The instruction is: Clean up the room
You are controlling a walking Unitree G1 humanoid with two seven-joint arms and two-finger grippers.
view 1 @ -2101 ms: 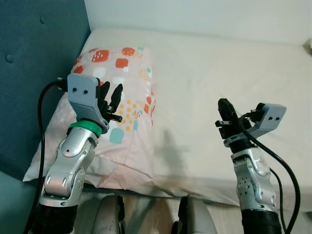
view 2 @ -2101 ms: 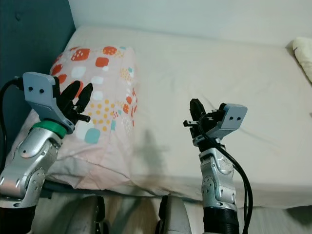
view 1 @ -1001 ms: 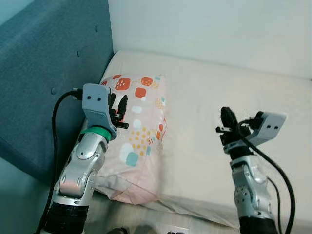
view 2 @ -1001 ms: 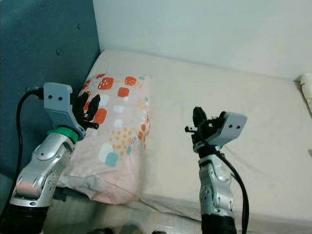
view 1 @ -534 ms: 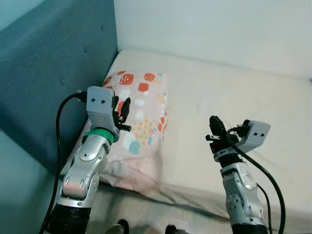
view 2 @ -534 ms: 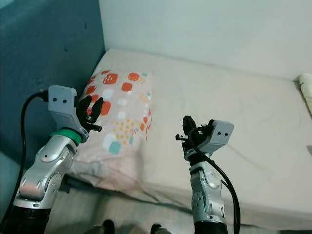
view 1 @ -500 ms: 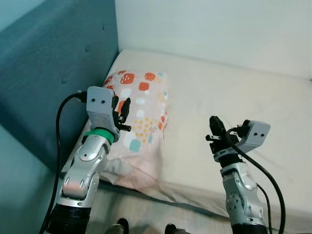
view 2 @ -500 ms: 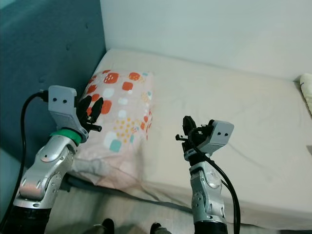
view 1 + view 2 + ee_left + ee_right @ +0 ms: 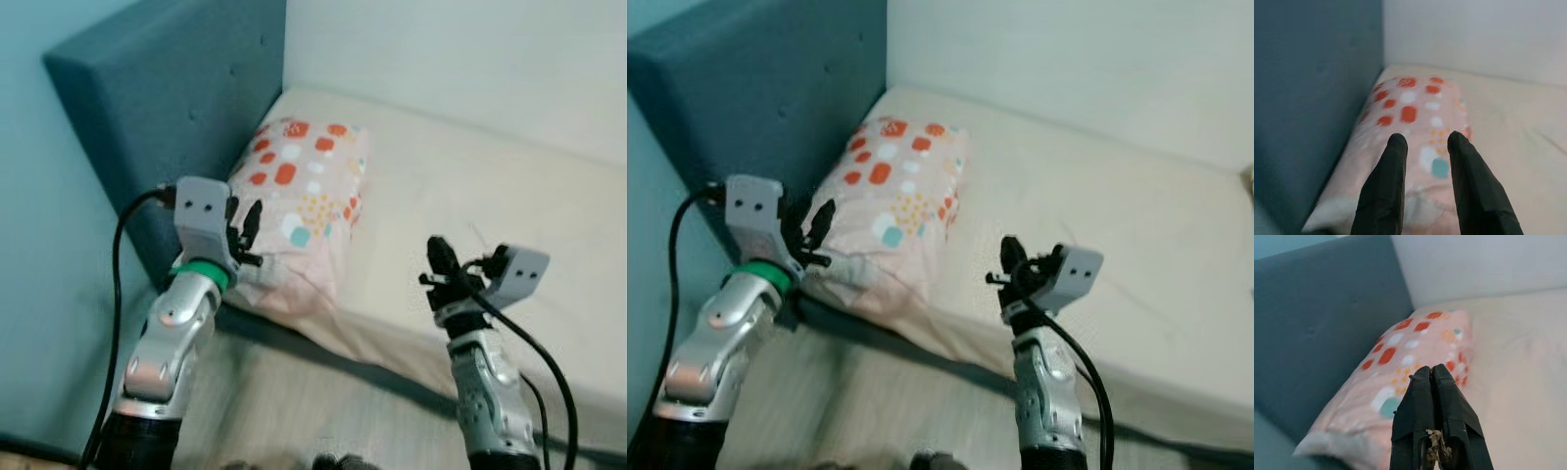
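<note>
Bed (image 9: 549, 206) takes up most of what's ahead: cream sheet, running off to my right, mattress edge facing me with a dark strip under it and pale wood-look floor (image 9: 294, 411) below, blurred. Blue-grey padded headboard (image 9: 186, 88) stands at my left end of the bed, tufted, upright, with a teal wall (image 9: 49, 245) further left and a pale wall (image 9: 1097, 59) behind the bed. Pillow (image 9: 304, 211) is the task item in sight: pink, patterned with red, white, teal and yellow patches, lying on the bed at the headboard end, long side against the headboard, near corner hanging a bit over the mattress edge toward me. Rest of the sheet is lightly wrinkled. A small pale object sits at the far right edge of the bed in the right eye view, too cropped to identify. My left arm is raised in front of the pillow's near corner; left gripper (image 9: 1424, 139) has its fingers (image 9: 1388, 186) spread with a clear gap, nothing between them, pointing along the pillow, tips above or short of the fabric, contact can't be told. My right arm is raised over the bed edge, well apart from the pillow; right gripper (image 9: 1431, 371) has its fingers pressed together, holding nothing, aimed toward the pillow and headboard. There's some brownish crud stuck low on the inner faces of the right fingers (image 9: 1413, 406).
</note>
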